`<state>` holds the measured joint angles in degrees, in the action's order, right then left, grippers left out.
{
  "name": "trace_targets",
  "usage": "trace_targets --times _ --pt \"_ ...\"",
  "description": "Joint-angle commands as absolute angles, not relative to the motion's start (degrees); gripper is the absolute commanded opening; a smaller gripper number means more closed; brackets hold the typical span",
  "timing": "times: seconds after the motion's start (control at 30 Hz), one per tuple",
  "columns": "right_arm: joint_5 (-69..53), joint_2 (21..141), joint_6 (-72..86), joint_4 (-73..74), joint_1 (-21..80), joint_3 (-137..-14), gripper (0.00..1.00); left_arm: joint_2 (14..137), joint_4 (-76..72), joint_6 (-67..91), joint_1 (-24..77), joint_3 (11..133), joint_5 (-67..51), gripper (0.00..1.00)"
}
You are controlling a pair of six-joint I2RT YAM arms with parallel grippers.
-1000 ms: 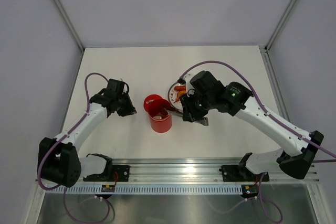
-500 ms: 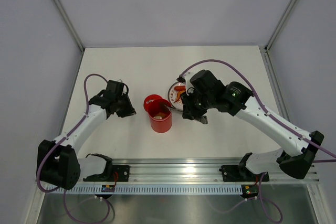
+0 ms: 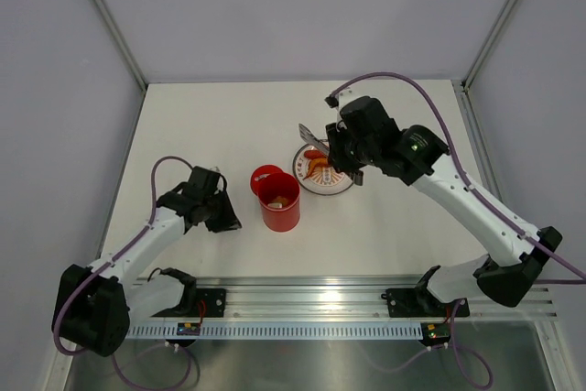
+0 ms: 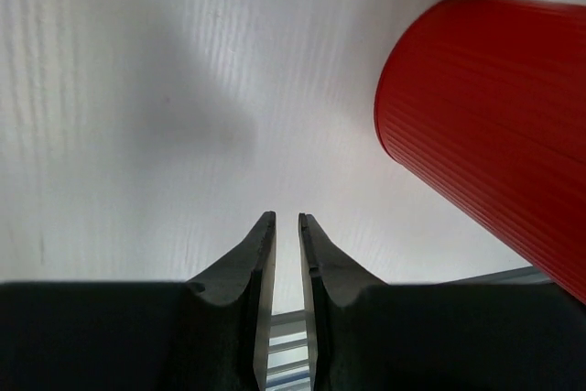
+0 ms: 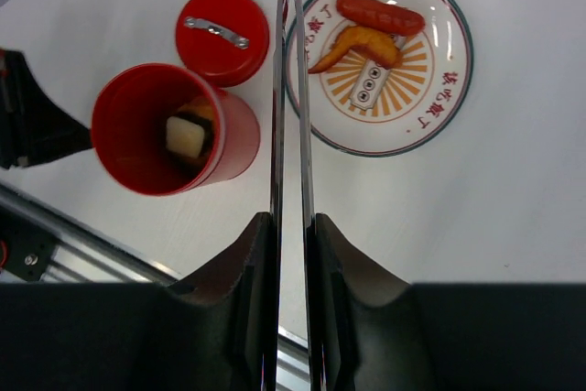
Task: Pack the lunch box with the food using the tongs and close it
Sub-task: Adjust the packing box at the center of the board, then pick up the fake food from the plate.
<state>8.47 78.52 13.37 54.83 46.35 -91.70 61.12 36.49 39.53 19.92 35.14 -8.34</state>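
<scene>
The red lunch box (image 3: pixel 279 211) (image 5: pixel 171 130) stands open with a black-and-white roll (image 5: pixel 188 135) inside. Its flat lid (image 3: pixel 265 175) (image 5: pixel 222 34) lies just behind it. Beside them, the patterned plate (image 3: pixel 337 186) (image 5: pixel 439 107) carries a red sausage (image 5: pixel 380 14) and an orange fried piece (image 5: pixel 362 43). My right gripper (image 3: pixel 344 158) (image 5: pixel 291 217) is shut on the slim grey tongs (image 3: pixel 313 137) (image 5: pixel 291 89), which hang above the plate's edge with their tips together and empty. My left gripper (image 3: pixel 225 219) (image 4: pixel 286 217) hovers left of the lunch box (image 4: pixel 494 135), jaws narrowly parted, holding nothing.
An aluminium rail (image 3: pixel 311 295) runs along the near table edge, with the arm bases bolted to it. Grey walls close in the left, right and back sides. Purple cables loop over both arms.
The right arm has lifted the tongs off the lunch box and swung back over the plate. The left arm has drawn back toward the near edge.
</scene>
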Motion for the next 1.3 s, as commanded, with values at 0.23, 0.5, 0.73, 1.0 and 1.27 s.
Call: trace_targets --times 0.23,0.5,0.73,1.0,1.27 --pt "6.78 87.96 16.26 50.98 33.84 -89.21 0.0 67.48 24.44 47.54 28.56 34.45 -14.06 0.18" --pt "4.57 96.58 14.85 48.78 31.99 -92.63 0.0 75.23 20.74 48.87 33.13 38.93 -14.77 0.17" --pt "4.83 103.53 14.41 48.43 30.94 -95.8 0.0 76.99 23.03 46.23 33.22 43.59 -12.57 0.17" --pt "4.66 103.27 14.59 47.46 30.94 -92.99 0.0 77.08 24.34 45.0 33.05 44.82 -11.25 0.17" --pt "5.18 101.69 16.26 49.22 30.94 -90.44 0.0 75.32 27.86 43.51 32.96 46.4 -8.0 0.17"
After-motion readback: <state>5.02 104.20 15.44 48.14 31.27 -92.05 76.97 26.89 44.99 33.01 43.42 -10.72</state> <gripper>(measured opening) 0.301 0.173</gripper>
